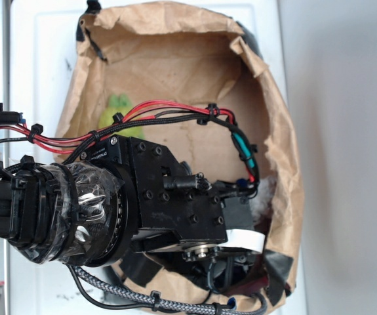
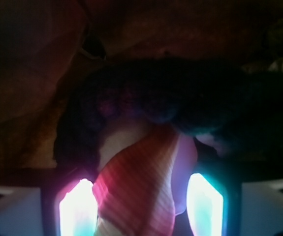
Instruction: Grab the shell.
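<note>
In your wrist view, the left glowing finger presses the ribbed shell, with a dark gap across to the right finger; your gripper is not yet clamped on it. A dark rope arcs just behind. Outside, the arm reaches into the brown paper bag on the white desk.

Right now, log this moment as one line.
gripper: straddling shell | rope: arched behind shell | place: inside paper bag | grasp: unconfirmed

shell: ribbed, glossy | rope: braided, matt | bag: crumpled paper
</note>
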